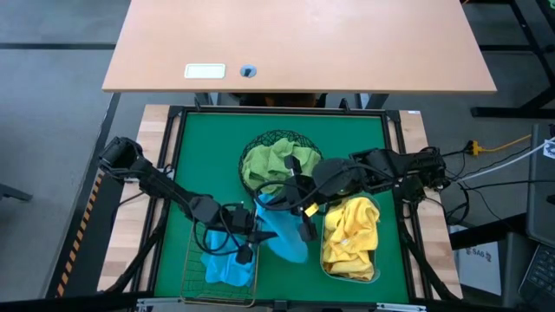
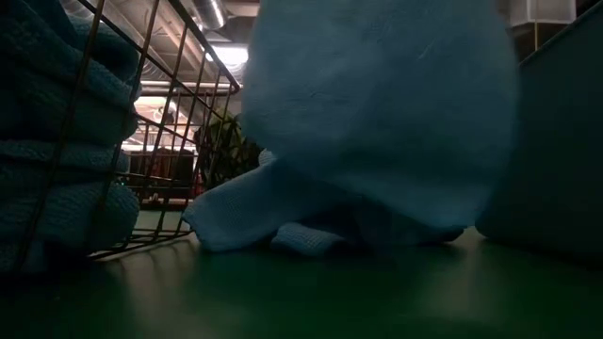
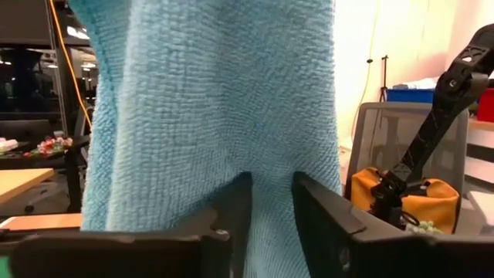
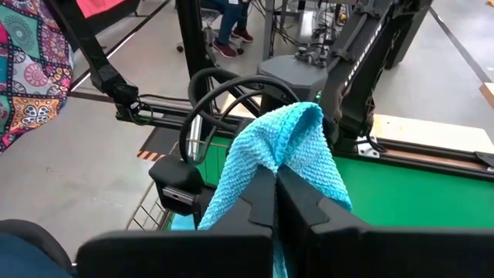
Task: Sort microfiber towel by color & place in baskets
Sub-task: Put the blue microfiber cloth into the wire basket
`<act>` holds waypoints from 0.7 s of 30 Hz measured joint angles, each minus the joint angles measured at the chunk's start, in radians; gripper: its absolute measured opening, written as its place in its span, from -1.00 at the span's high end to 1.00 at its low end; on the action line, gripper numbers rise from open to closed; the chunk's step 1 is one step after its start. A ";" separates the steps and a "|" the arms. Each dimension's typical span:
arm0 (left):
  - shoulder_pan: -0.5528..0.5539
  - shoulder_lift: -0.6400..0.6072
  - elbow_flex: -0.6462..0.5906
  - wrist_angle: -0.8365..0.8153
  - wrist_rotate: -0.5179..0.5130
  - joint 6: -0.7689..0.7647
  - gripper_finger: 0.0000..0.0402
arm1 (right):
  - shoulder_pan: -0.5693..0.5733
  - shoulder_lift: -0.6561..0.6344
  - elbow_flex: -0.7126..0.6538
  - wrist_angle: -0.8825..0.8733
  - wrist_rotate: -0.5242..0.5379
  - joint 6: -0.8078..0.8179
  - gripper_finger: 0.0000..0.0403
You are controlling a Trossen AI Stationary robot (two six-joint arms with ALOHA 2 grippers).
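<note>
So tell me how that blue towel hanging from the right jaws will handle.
The blue towel is probably floppy: it folds over the right gripper and hangs above the mat. It is likely light, held by one pinched fold. Its nubby weave suggests little slipping.

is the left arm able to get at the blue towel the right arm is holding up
Probably yes: the blue towel hangs from the right gripper beside the copper basket, and the left gripper already has its jaws around the cloth, with nothing between.
</note>
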 joint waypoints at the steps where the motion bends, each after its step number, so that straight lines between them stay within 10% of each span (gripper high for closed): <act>1: 0.000 0.000 0.000 -0.002 0.000 0.000 0.57 | 0.000 0.000 0.000 -0.004 0.000 0.000 1.00; 21: 0.001 0.000 0.000 -0.063 -0.035 -0.003 0.03 | 0.000 0.000 0.000 -0.007 0.094 -0.003 1.00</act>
